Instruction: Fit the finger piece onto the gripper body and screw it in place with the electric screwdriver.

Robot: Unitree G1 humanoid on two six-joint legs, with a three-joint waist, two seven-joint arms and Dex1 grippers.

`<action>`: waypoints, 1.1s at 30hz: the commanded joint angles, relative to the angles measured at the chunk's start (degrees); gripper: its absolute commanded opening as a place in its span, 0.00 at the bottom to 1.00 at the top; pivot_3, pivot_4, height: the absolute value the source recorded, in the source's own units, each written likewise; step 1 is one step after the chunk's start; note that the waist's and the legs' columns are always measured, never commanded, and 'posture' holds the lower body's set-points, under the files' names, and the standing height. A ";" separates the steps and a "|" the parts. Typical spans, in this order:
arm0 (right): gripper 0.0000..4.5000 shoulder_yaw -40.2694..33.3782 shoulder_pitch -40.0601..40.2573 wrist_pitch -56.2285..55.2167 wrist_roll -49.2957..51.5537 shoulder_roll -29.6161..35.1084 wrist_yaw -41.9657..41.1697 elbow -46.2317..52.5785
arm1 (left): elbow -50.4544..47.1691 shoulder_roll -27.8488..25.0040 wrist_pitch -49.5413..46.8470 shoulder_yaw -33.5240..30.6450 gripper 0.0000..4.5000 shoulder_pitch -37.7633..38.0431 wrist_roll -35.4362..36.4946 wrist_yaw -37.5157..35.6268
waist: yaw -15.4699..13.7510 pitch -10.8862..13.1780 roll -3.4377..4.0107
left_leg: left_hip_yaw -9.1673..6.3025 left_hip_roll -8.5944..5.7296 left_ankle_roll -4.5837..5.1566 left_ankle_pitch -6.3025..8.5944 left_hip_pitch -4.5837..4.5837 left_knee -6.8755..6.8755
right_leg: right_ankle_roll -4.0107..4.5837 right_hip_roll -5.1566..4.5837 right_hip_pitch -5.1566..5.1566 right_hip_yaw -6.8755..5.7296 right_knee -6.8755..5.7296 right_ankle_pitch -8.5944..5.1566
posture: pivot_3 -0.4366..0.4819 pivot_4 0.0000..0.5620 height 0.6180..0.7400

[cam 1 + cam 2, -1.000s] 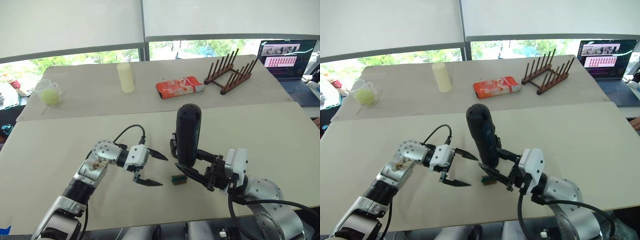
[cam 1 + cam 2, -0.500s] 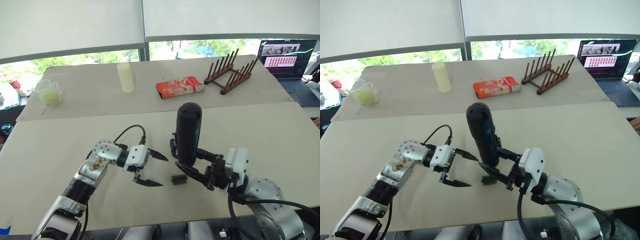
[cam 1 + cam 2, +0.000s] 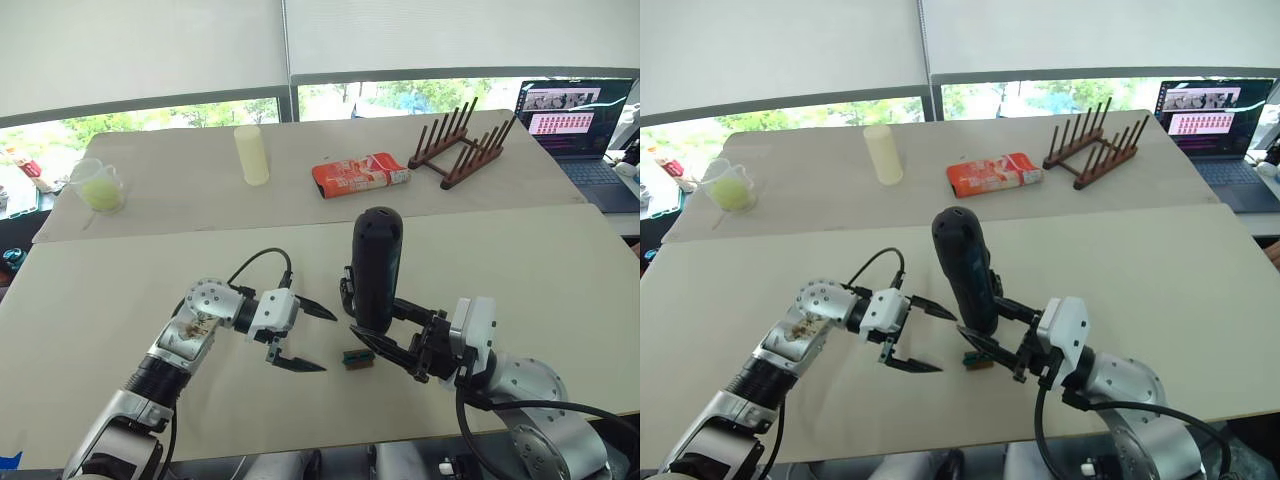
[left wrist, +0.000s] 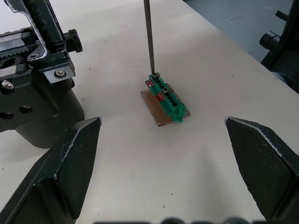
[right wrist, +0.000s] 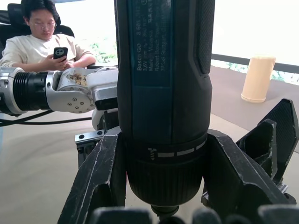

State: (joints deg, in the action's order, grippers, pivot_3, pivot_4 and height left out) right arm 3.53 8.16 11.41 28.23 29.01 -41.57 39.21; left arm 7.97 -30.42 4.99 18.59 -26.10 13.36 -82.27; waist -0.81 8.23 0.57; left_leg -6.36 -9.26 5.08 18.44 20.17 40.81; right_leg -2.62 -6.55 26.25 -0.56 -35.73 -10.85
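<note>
Near the table's [image 3: 120, 270] front edge, the right claw [image 3: 385, 345] holds the screwdriver [image 3: 376, 268] upright with its bit on the green block [image 4: 166, 97], the left claw [image 3: 310, 338] is wide open beside it, and the gripper body [image 4: 35, 93] stands just behind.

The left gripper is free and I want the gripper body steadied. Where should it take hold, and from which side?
Grip the gripper body low on its rounded base, coming from the robot's left. The left gripper is open beside it, while the screwdriver stands on the other side.
</note>
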 commanded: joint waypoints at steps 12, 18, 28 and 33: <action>0.42 -0.32 0.07 -2.06 0.66 -0.41 -0.36 3.02 | 0.01 0.17 0.60 -0.15 1.00 -0.78 0.04 -0.57 | -0.01 0.00 0.00 | 0.00 0.00 0.00 0.00 0.00 0.00 | 0.00 0.00 0.00 0.00 0.00 0.00 | 0.48 0.27 1.00; 0.42 -1.59 -1.07 -0.28 2.77 0.47 0.18 5.30 | 0.45 0.02 0.87 -0.32 1.00 -0.72 -0.11 -0.44 | 0.00 0.00 0.00 | 0.00 0.00 0.00 0.00 0.00 0.00 | 0.00 0.00 0.00 0.00 0.00 0.00 | 0.48 0.27 1.00; 0.42 -5.29 -9.38 8.64 13.95 4.24 4.59 11.02 | 0.99 -0.84 -0.30 -2.20 1.00 -0.83 0.63 1.15 | -0.03 0.01 -0.01 | -0.01 0.01 0.00 0.00 0.00 0.01 | 0.00 -0.01 0.00 -0.01 0.01 0.00 | 0.48 0.27 1.00; 0.42 -8.04 -17.99 14.62 23.21 6.85 7.83 10.10 | -1.04 -2.08 -2.41 -4.20 1.00 0.10 1.96 2.21 | 0.09 0.02 -0.03 | -0.01 0.02 0.00 0.00 0.02 0.01 | 0.00 -0.01 0.00 0.00 0.04 0.00 | 0.48 0.27 1.00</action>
State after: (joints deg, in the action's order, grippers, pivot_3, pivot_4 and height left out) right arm -2.35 -7.87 25.33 47.38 35.71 -34.92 47.05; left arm 9.16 -32.21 2.96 15.83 -26.11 13.88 -80.65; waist -0.71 8.24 0.54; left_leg -6.37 -9.23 5.08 18.44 20.19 40.80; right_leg -2.62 -6.56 26.26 -0.56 -35.68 -10.84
